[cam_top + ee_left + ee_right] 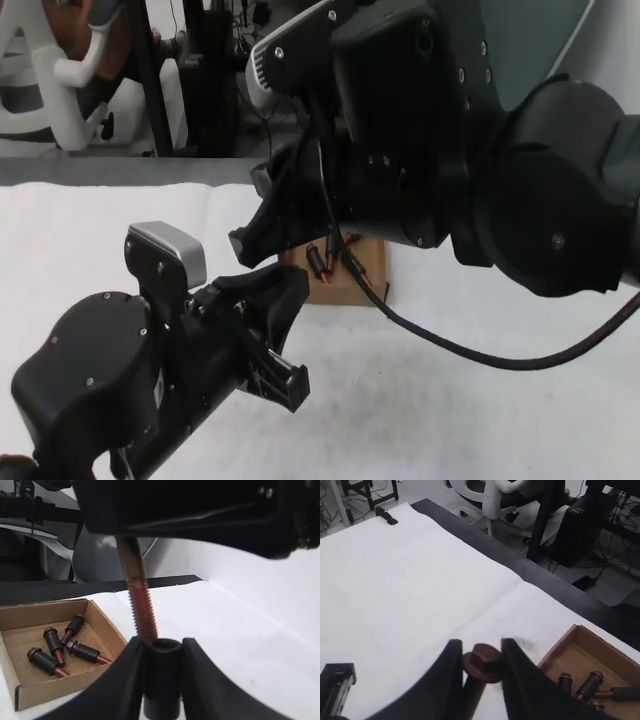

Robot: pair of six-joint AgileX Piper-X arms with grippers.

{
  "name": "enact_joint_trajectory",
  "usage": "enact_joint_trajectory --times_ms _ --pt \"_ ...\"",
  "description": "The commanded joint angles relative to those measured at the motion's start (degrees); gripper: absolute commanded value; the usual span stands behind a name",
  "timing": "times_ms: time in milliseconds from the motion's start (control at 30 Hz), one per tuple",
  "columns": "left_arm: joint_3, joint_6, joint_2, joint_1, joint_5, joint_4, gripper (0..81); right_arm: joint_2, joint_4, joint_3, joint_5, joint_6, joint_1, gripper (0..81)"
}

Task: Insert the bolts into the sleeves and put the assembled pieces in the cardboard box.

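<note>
My left gripper (pixel 161 647) is shut on an upright black sleeve (pixel 161 680). A copper-coloured bolt (pixel 141 605) hangs threaded end down, its tip at the sleeve's mouth. My right gripper (pixel 481 650) is shut on that bolt just under its dark head (pixel 483 662). Beside the sleeve, the shallow cardboard box (pixel 109 627) holds several assembled pieces (pixel 83 651). In the high view both arms meet just in front of the cardboard box (pixel 355 287), and the right arm hides most of it. The bolt and sleeve are hidden there.
A white cloth (pixel 450 410) covers the bench, with a dark strip along its far edge (pixel 485 545). Chairs, stands and cables sit beyond it. A black part of the left arm (pixel 336 677) lies low beside the right gripper.
</note>
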Motion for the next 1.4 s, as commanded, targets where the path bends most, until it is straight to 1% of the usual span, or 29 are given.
enact_joint_trajectory --times_ms 0,133,300,433,700,833,1067,1233,1367 --pt "-0.78 -0.09 -0.36 0.12 -0.8 -0.09 1.8 -1.25 -2.6 0.21 1.04 -0.32 0.11 0.6" --pt "-0.78 0.02 -0.36 0.12 -1.18 -0.06 1.8 -1.45 -2.48 0.32 1.06 -0.32 0.11 0.6" --pt "-0.78 0.0 -0.36 0.12 -3.69 -0.06 1.8 -1.45 -2.48 0.26 1.21 -0.32 0.27 0.6" --pt "-0.78 0.0 -0.36 0.12 -4.45 -0.06 1.8 -1.53 -2.48 0.26 1.33 -0.32 0.75 0.6" --pt "-0.78 -0.11 -0.36 0.12 -4.43 -3.92 1.8 -1.53 -2.75 1.9 2.04 -0.32 1.5 0.6" --pt "-0.78 -2.63 -0.36 0.12 -3.51 -4.04 1.8 -1.53 -4.16 2.83 2.27 -0.32 1.47 0.6" --pt "-0.78 -2.7 -0.36 0.12 -3.51 -5.06 1.8 -1.53 -4.25 3.07 2.37 -0.32 1.47 0.6" --pt "-0.78 -2.7 -0.36 0.12 -5.39 -9.63 1.8 -1.53 -2.02 3.07 2.37 -0.32 2.06 0.6" --pt "-0.78 -2.7 -0.36 0.12 -5.28 -9.56 1.8 -1.53 -1.52 3.07 2.37 -0.32 2.52 0.6"
